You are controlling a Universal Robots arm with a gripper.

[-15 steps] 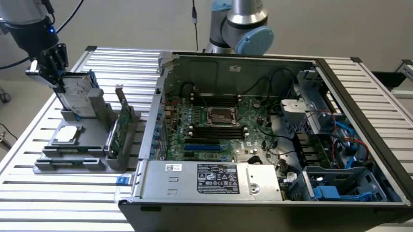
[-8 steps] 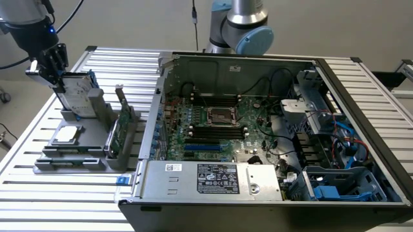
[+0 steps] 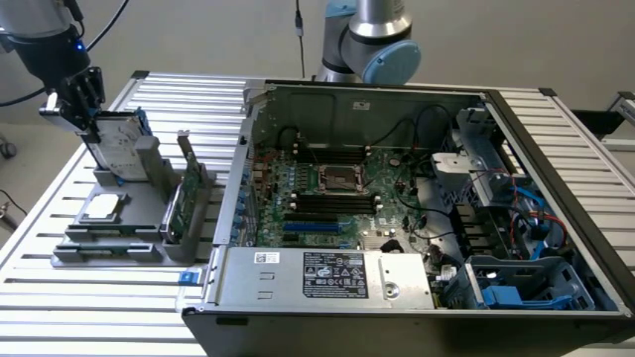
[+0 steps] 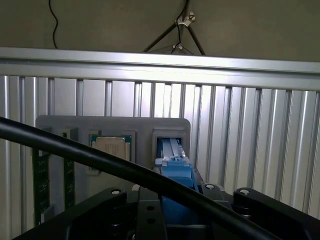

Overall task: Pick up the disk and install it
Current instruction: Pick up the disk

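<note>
The gripper (image 3: 88, 123) hangs at the exterior view's left, its jaws pinching the upper end of the disk (image 3: 121, 145); the disk stands tilted in a slot of the grey holder (image 3: 109, 251) on the slatted surface (image 3: 59, 305); its blue carrier (image 4: 175, 192) sits between the jaws; the open computer case (image 3: 397, 193) lies beside the holder.

One disk (image 3: 125, 140), one chip (image 3: 104, 207), one upright green card (image 3: 177, 212), one computer case (image 3: 347, 104), one holder (image 3: 74, 259).
</note>
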